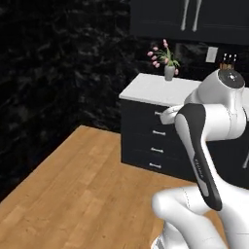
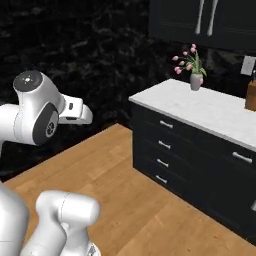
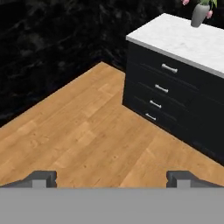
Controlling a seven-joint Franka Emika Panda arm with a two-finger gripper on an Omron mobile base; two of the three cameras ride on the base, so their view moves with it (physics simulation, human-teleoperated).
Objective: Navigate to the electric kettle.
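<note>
**Arm over wood floor, facing the cabinet corner**

No kettle can be made out in these views, so its place cannot be told.

The gripper (image 3: 112, 178) hangs over the floor (image 3: 87, 131), its 2 dark fingertips (image 3: 41, 178) set far apart at the bottom of the hand view, nothing between them: wide open. Ahead of it, up and to the right, stands the black cabinet (image 3: 175, 100) with a column of 4 drawers, each with a small silver handle (image 3: 169, 68).

The cabinet carries a white marble countertop (image 2: 210, 112). On the far part of that top, near the wall, sits a grey vase (image 2: 196, 81) with pink tulips (image 2: 186, 57). At the right edge of the right base view a brown knife block (image 2: 251, 96) stands on the countertop; in the left base view its handles (image 1: 228, 59) peek above the arm's (image 1: 204, 126) upper joint.

Behind the countertop a white outlet (image 1: 211, 54) is fixed to the wall. Above hang dark upper cabinets (image 2: 200, 22) with 2 long silver handles. The wall (image 1: 58, 63) left of the cabinet is black and marbled, meeting the floor in a corner.
</note>
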